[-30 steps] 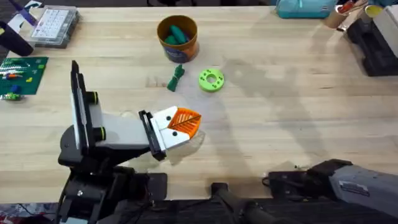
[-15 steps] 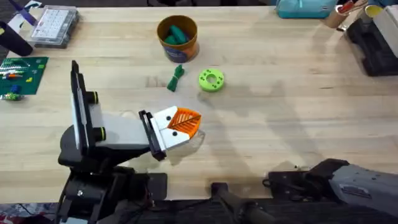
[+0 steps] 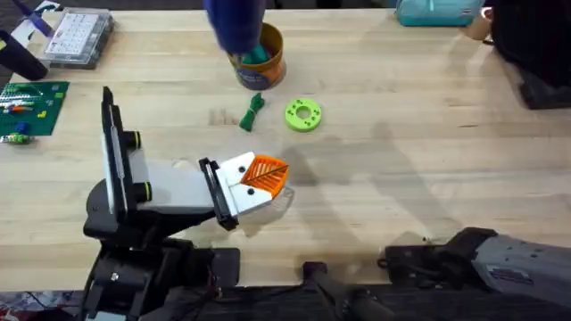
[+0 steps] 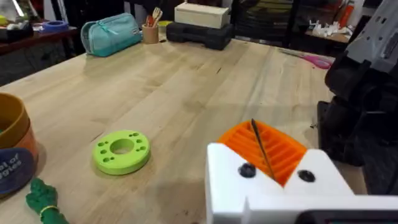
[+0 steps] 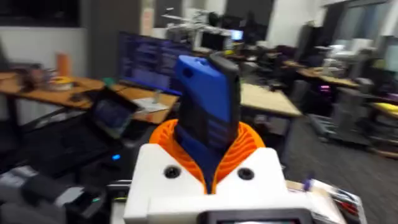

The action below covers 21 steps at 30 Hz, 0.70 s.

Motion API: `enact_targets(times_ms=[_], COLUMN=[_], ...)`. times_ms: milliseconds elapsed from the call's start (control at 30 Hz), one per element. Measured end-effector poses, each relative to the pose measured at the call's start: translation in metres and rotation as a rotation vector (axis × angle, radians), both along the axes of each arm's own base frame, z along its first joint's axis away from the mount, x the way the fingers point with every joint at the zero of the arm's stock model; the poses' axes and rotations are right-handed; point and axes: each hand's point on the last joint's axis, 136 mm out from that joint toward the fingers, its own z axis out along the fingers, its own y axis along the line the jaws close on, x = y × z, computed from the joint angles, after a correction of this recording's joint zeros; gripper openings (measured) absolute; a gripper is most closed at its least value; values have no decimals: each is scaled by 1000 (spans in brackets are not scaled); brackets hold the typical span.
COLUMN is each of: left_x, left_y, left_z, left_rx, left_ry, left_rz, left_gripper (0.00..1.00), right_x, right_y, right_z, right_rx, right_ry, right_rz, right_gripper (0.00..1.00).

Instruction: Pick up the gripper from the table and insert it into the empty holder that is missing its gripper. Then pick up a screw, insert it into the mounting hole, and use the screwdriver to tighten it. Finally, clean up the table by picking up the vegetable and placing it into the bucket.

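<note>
Right tool [image 5: 208,177]: clamping the screwdriver [image 5: 208,109], which is standing upright between its pads.
Left tool [image 4: 273,165]: pads pressing together, empty.
Vegetable [image 3: 253,111]: lying just below the bucket [image 3: 259,64], long axis pointing toward it.

White fingers [image 5: 205,180] with orange ribbed pads and dark screws; black and grey arm links.

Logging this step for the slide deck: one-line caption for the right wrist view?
Right gripper clamps the blue chunky screwdriver between orange ribbed pads.
</note>
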Motion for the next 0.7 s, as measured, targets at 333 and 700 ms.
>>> enact_targets(times_ms=[333,700], left_x=[0,0], left_y=[0,0], left_z=[0,0], left_rx=[0,0], left_ry=[0,0], left_rz=[0,0], left_gripper=[10,10], right_x=[-28,-26], right_y=[9,11], right_z=[-9,-24], right_rx=[-37,-62], right_ry=[-10,23], right_rz=[125,131], right_gripper=[25,25])
